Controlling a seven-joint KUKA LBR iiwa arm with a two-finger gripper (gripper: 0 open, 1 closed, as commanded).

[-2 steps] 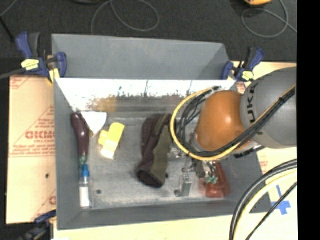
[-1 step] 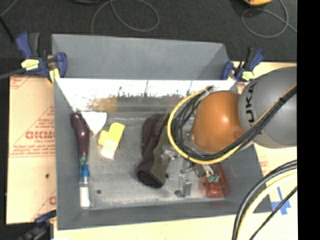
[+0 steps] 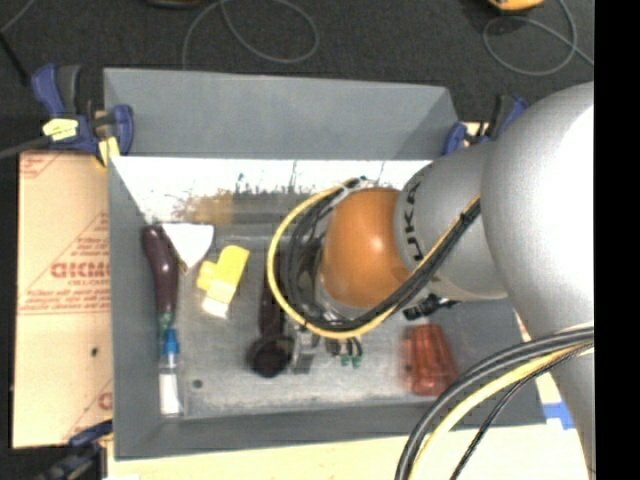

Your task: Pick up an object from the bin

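Six small things lie loose in a grey metal bin [image 3: 280,108], seen from above. A yellow block [image 3: 222,276] sits left of the bin's middle and serves as the reference point. Just above and left of the yellow block is a white triangular piece [image 3: 190,236]. Further left of it lies a long dark purple thing [image 3: 160,263], and below and left of it a blue and white tube [image 3: 169,368].

Right of the yellow block, the silver arm [image 3: 520,198] reaches down into the bin, its orange cover [image 3: 365,248] ringed by yellow and black cables. The gripper [image 3: 305,351] shows as small metal parts below and right of the yellow block, just beside the rounded end of a dark brown thing [image 3: 265,353]. Whether the gripper is open or closed cannot be told. Far to the right of the yellow block lies a red ridged thing [image 3: 427,358].
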